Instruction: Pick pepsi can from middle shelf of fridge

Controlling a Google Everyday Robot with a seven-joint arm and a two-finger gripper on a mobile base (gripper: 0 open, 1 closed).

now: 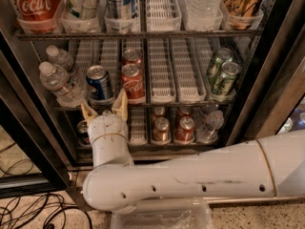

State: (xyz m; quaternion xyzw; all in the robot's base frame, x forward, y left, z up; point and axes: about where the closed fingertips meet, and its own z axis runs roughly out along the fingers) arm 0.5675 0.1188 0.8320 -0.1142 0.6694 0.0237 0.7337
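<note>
The pepsi can (99, 83) is blue with a silver top and stands near the front of the middle shelf (162, 87), left of centre, in the open fridge (267, 80). My gripper (105, 109) is open, its two tan fingertips (120, 105) pointing up just below and in front of the pepsi can, at the shelf's front edge. It holds nothing. The white arm reaches in from the lower right.
Two red Coca-Cola cans (132, 78) stand right of the pepsi can. Water bottles (58, 80) lie to its left. Green cans (223, 75) stand at the right. The upper shelf holds tubs of drinks (119, 4). Cans (172, 127) sit on the lower shelf. Cables (28, 209) lie on the floor.
</note>
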